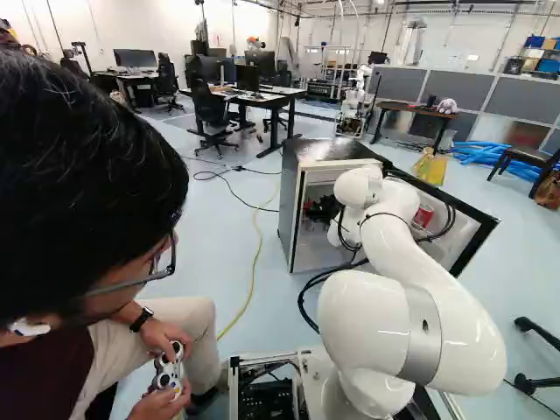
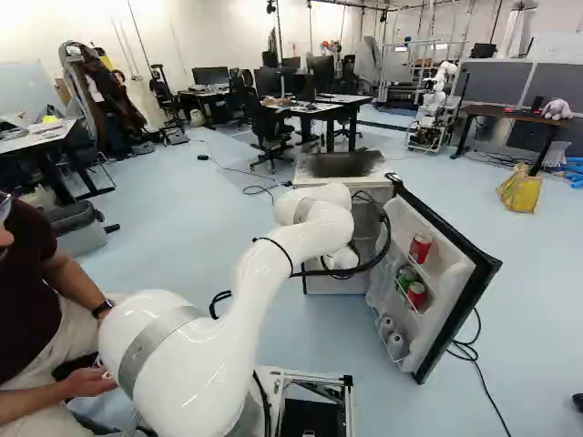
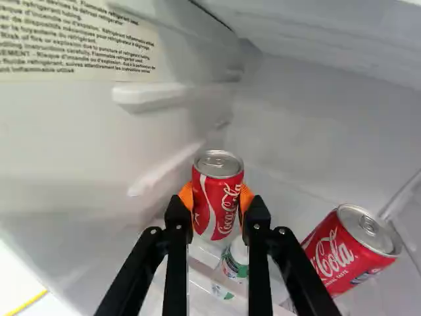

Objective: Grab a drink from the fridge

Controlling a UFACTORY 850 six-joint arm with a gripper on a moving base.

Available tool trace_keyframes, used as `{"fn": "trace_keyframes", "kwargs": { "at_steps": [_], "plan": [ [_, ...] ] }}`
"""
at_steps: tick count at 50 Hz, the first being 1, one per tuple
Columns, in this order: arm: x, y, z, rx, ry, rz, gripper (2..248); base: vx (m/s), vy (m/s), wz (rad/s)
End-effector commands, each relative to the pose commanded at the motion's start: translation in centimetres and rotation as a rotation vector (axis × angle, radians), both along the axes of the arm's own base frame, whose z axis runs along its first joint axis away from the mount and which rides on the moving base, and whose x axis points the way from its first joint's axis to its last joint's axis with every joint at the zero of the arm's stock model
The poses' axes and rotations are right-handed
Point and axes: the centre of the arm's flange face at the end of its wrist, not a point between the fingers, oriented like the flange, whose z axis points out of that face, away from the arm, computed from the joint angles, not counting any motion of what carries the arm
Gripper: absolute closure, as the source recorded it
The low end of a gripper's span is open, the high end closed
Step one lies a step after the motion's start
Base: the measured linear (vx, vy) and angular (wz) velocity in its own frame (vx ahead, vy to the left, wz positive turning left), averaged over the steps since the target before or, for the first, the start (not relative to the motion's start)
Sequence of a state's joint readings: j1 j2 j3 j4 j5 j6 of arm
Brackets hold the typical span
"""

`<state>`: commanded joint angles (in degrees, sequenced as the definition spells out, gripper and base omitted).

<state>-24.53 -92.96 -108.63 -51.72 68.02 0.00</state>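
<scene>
My gripper (image 1: 312,208) pinches a smooth, cylindrical metal can (image 3: 218,201) between orange pads (image 3: 187,195); bottle (image 3: 237,253) beneath them, partly hidden.

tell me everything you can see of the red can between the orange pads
The red can looks metal, with white script, a pale curving stripe and a silvery lid with its tab. The end effector grips it from two sides, inside the fridge. A white-capped bottle shows near its base; whether they touch is unclear.

Base views behind arm (image 1: 372,315), facing ahead, sharing fridge (image 1: 287,210); wrist view close inside, nearly level
</scene>
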Motion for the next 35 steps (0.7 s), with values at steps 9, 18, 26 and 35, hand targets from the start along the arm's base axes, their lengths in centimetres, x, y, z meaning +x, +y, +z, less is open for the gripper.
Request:
{"fn": "trace_keyframes", "kwargs": {
  "at_steps": [9,18,26,35],
  "plan": [
    [0.0,0.0,0.0,0.0,0.0,0.0,163,0.0,0.0,0.0],
    [0.0,0.0,0.0,0.0,0.0,0.0,163,0.0,0.0,0.0],
    [-0.03,0.0,0.01,0.0,0.001,0.0,163,0.0,0.0,0.0],
    [-0.39,0.02,0.13,0.004,0.009,-0.002,163,0.0,0.0,0.0]
  ]
}}
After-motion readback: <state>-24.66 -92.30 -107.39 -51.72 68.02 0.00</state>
